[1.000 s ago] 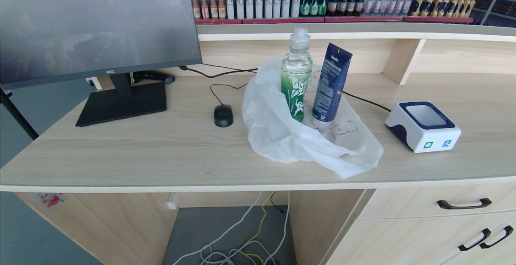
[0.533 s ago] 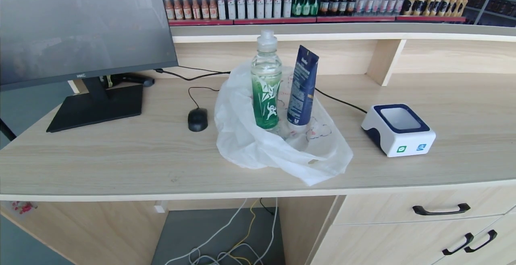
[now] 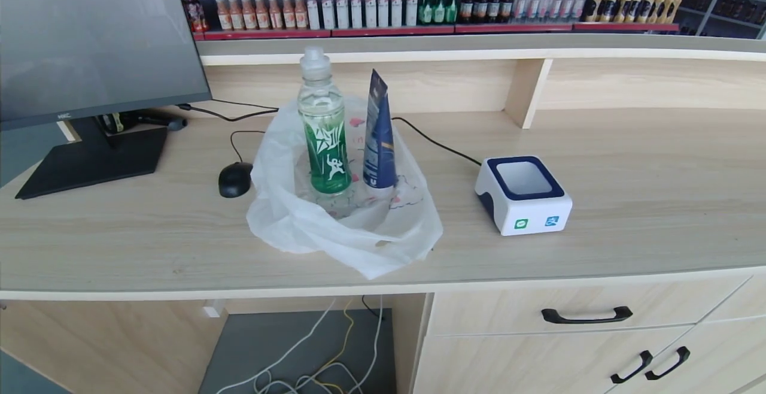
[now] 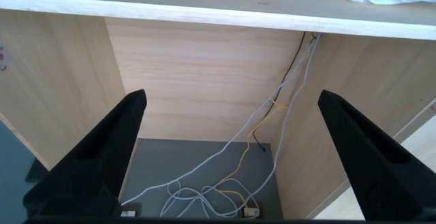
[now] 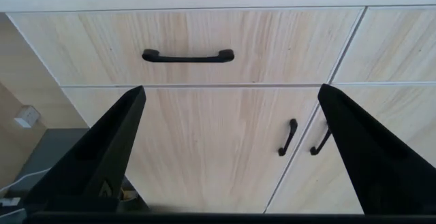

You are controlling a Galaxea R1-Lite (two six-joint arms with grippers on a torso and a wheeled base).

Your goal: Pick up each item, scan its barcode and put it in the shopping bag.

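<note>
Both claws were raised before the counter (image 4: 170, 9). The left gripper (image 4: 231, 94) was spread wide on nothing, facing the open bay (image 4: 197, 81), and the right gripper (image 5: 231, 91) was likewise agape before the drawers (image 5: 272, 40). On the counter, the shopping bag (image 3: 281, 214) held the bottle (image 3: 326, 148) and the tube (image 3: 377, 136) upright, side by side, with the scanner (image 3: 526, 214) near. Both items bagged — the task looked done.

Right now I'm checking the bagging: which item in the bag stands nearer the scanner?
The dark blue tube; the green-labelled bottle stands beyond it, toward the mouse.
</note>
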